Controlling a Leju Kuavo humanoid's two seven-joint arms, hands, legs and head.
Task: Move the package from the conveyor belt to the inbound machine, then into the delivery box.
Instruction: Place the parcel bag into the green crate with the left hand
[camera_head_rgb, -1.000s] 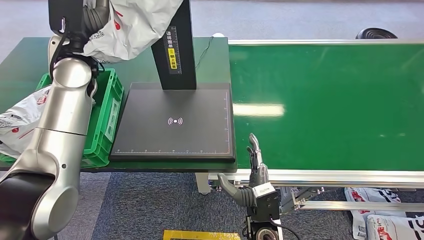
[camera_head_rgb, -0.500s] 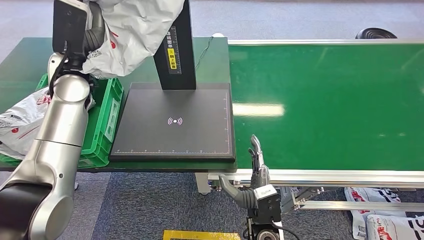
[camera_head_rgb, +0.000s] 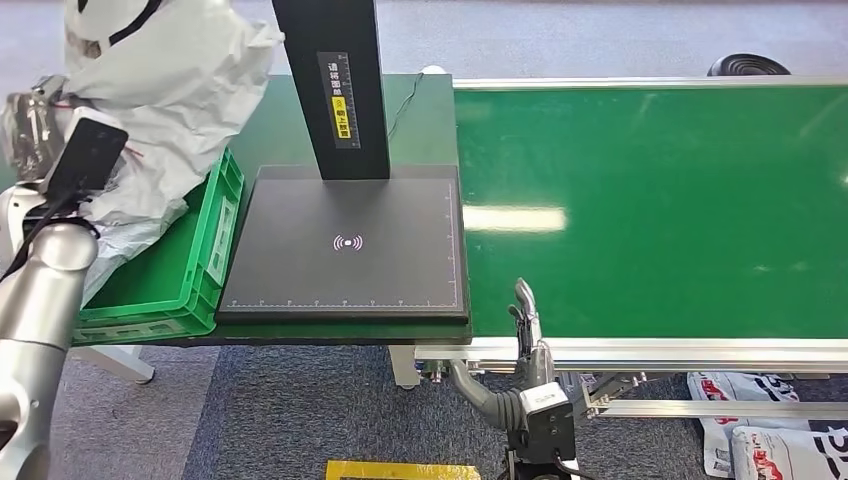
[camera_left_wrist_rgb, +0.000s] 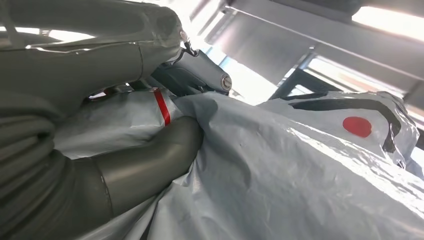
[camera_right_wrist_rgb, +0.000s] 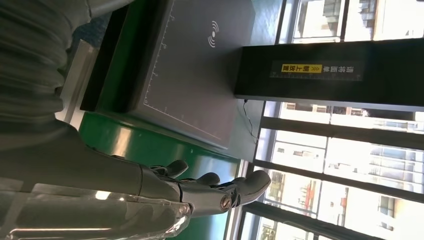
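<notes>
at far left our left hand (camera_left_wrist_rgb: 150, 150) grips the grey package (camera_head_rgb: 165, 90), held above the green delivery box (camera_head_rgb: 195, 265) at the bench's (camera_head_rgb: 280, 130) left end. beside the box we see the black inbound machine (camera_head_rgb: 345, 250) with its upright post. next comes the green conveyor belt (camera_head_rgb: 650, 200), and at its near edge our right hand (camera_head_rgb: 525, 335) holds nothing, fingers straight and slightly apart.

Dark green table (camera_head_rgb: 420, 110) bears green crate (camera_head_rgb: 165, 290); black scanner pad (camera_head_rgb: 345, 245)
</notes>
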